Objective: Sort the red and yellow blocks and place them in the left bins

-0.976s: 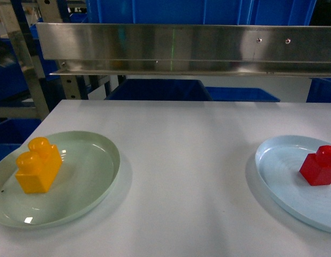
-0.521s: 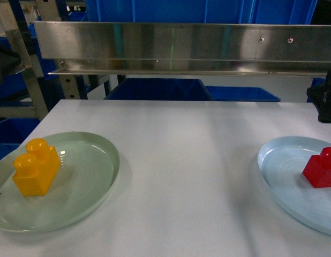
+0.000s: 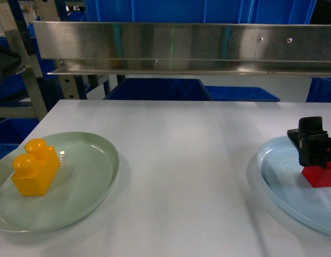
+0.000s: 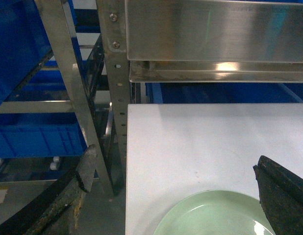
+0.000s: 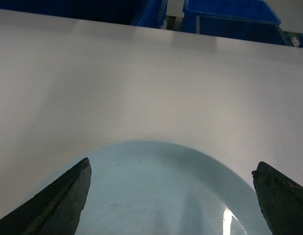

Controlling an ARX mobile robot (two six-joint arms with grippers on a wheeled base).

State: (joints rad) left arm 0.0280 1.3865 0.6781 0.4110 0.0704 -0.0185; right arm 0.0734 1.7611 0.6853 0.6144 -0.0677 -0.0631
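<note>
White table (image 3: 187, 160) fills the head view, with a yellow block (image 3: 35, 167) sitting on a green plate (image 3: 93, 176) at the left and a red block (image 3: 321, 172) on a blue plate (image 3: 283, 187) at the right, where the right gripper (image 3: 313, 144) hangs just above the red block and hides its top. From the left wrist, the left gripper (image 4: 176, 188) has its two fingers spread wide above the table edge, a metal rack (image 4: 112, 73) and the far rim of the green plate (image 4: 210, 215). From the right wrist, the right gripper (image 5: 173, 196) also has its fingers spread wide over the blue plate (image 5: 156, 186), holding nothing, and the red block cannot be seen there.
</note>
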